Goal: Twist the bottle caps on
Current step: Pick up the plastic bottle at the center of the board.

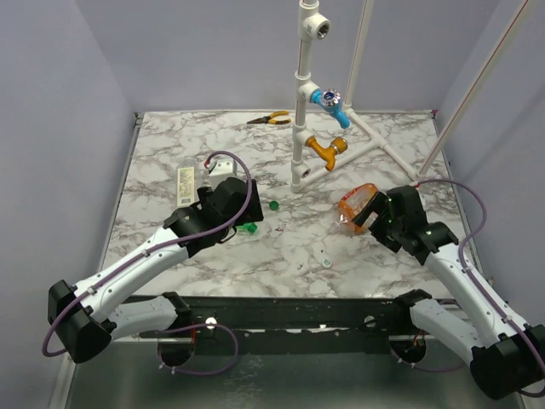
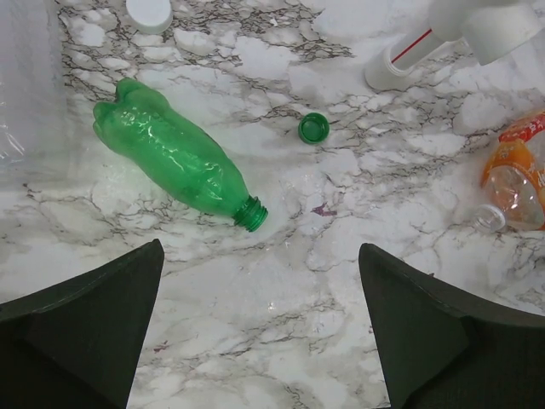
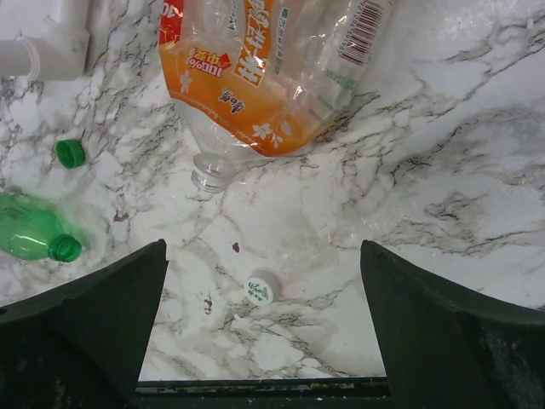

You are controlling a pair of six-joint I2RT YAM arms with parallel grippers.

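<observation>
While the left fingers (image 2: 85, 332) and right fingers (image 3: 85, 332) are gaping empty, the slim green plastic bottle (image 2: 170, 153) and wide orange plastic bottle (image 3: 255, 77) are lying uncapped mid-way across the counter (image 1: 170, 145), with the small round green cap (image 2: 313, 128) and round white cap (image 3: 260, 288) lying nearby.

My white-and-black left arm (image 1: 140, 256) stretches forward and inward, its black two-finger left gripper (image 2: 260, 251) spread wide, holding nothing. My white-and-black right arm (image 1: 468, 277) mirrors it, black right gripper (image 3: 263, 249) equally wide and empty.

Orange bottle (image 3: 247, 102): label reads "100%", upside down, beside white characters too warped to read; barcode (image 3: 364, 30). White cap (image 3: 260, 289): small green mark, illegible. Clear bottle (image 1: 185, 183): pale label, print illegible.
</observation>
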